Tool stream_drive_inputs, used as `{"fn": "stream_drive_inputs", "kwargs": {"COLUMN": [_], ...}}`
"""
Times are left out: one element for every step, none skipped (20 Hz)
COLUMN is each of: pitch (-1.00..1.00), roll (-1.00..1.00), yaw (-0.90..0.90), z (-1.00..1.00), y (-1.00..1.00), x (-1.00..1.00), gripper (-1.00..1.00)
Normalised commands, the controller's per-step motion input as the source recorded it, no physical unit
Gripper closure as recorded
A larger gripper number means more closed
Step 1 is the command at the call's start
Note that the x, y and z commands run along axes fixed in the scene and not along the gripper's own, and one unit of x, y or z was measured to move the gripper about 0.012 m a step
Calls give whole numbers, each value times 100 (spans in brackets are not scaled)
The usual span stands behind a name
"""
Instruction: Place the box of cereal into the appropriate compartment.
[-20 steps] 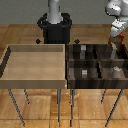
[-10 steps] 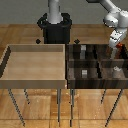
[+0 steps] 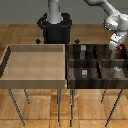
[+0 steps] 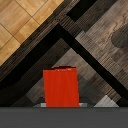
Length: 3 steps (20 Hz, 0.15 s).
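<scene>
The gripper (image 3: 118, 46) hangs above the far cell on the exterior view's right of the dark brown wooden bin (image 3: 95, 80), at the end of the white arm (image 3: 112, 20) that reaches in from above. The box of cereal (image 4: 60, 87) sits between the gripper's fingers, clamped there: in the wrist view its red face fills the space directly ahead of the camera, with grey finger pads (image 4: 45, 105) at its lower edge. In the exterior view only a small red-orange sliver of the box shows below the gripper, down inside the compartment (image 3: 111, 52). No brand, label or lettering can be read on the box; the visible face is plain red. The large light-wood tray (image 3: 35, 82) stands beside the bin, on the exterior view's left.
</scene>
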Motion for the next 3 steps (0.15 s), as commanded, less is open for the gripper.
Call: {"fn": "stream_drive_inputs", "kwargs": {"pitch": [0, 0, 0], "roll": [0, 0, 0], "yaw": [0, 0, 0], "z": [0, 0, 0], "y": [0, 0, 0], "x": [0, 0, 0], "gripper": [100, 100, 100]}}
